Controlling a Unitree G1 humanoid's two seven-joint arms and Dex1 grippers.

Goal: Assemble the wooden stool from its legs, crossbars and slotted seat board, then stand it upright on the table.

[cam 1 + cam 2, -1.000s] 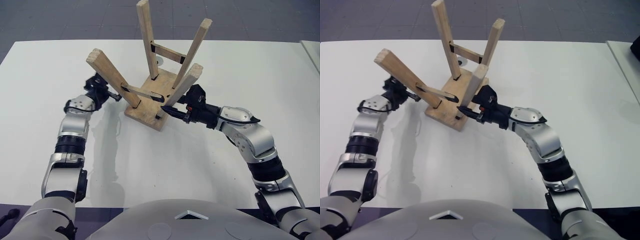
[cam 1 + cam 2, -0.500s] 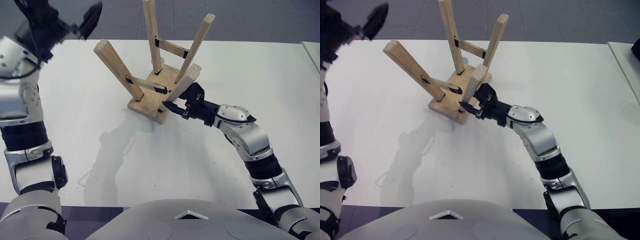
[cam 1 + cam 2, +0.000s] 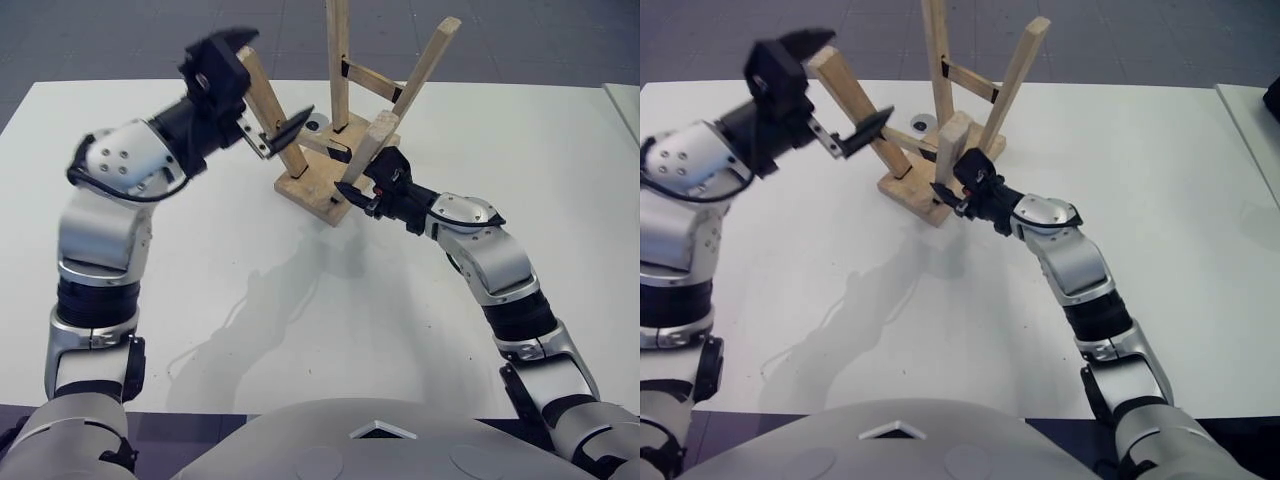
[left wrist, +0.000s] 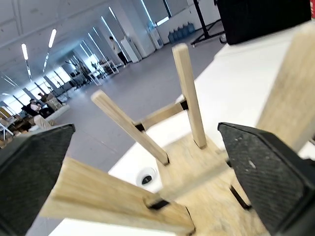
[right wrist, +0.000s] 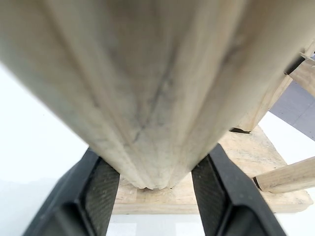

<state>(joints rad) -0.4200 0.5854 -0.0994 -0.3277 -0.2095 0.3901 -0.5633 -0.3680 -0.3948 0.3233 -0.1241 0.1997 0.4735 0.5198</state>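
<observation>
The white table [image 3: 300, 330] leaves broad bare surface in front of the stool and off to the robot's right. Its far edge passes close behind the stool, with grey floor [image 3: 120, 40] beyond. At the right edge a narrow gap separates it from a second white surface [image 3: 625, 100]. The stool [image 3: 345, 150] stands upside down near the far middle of the table, with the seat board [image 3: 312, 190] at the bottom and four legs pointing up; whether the board lies flat or tipped cannot be told. It is pale bare wood with visible grain and square-cut ends. The seat board is a flat rectangular slab, with dark marks where the parts join. Of the far pair, one leg [image 3: 338, 60] rises nearly upright and the other [image 3: 425, 65] leans toward the robot's right, joined by a short crossbar [image 3: 375, 80]. A third leg [image 3: 268, 110] slants toward the robot's left, linked by another crossbar [image 3: 318, 146] to the near leg [image 3: 372, 145]. A small round fitting [image 3: 318, 125] sits in the tabletop just behind the board. The left gripper [image 3: 280, 72] hangs raised above the table, its black fingers spread wide either side of the left-slanting leg; contact cannot be judged. The right gripper [image 3: 355, 190] sits low over the table, clenched on the base of the near leg, its ribbed pads [image 5: 101, 194] pressed to both sides of the leg.
</observation>
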